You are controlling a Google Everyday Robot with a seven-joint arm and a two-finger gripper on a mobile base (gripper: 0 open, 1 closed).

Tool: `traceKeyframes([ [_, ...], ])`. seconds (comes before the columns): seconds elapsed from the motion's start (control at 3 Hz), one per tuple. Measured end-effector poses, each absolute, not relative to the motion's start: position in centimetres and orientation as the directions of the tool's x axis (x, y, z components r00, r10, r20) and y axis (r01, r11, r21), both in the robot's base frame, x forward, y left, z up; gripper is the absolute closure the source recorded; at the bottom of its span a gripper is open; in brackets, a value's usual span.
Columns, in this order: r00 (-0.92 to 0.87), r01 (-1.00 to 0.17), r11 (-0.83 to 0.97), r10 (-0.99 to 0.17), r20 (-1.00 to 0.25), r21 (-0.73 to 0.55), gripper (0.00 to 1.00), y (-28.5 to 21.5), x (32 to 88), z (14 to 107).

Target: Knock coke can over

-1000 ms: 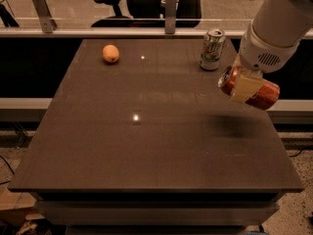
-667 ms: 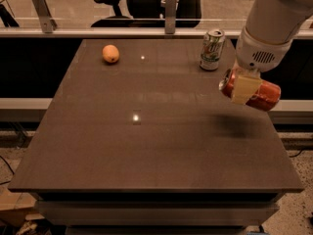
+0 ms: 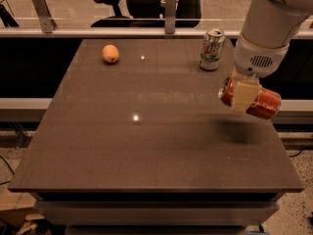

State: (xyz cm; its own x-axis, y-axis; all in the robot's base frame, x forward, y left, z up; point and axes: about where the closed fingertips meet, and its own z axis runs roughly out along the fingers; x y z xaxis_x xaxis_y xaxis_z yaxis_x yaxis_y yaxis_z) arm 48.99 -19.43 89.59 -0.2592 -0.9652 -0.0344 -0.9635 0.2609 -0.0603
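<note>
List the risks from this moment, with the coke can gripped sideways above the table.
1. The gripper holds the coke can on its side in the air, close to the table's right edge. Released here, the can might roll off.
2. The white-and-green soda can stands upright just behind the arm. A swing backward could topple the wrong can.

Coke can point(image 3: 264, 104) sideways between gripper point(image 3: 247, 99) fingers point(image 3: 244, 92)
</note>
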Motion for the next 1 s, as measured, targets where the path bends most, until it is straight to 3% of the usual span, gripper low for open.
traceKeyframes([
  [0.67, -0.274, -0.962, 0.268, -0.94, -0.204, 0.054, 1.0, -18.3, 49.1, 88.5],
  [1.0, -0.281, -0.959, 0.268, -0.937, -0.205, 0.09, 1.0, -17.5, 49.3, 87.9],
])
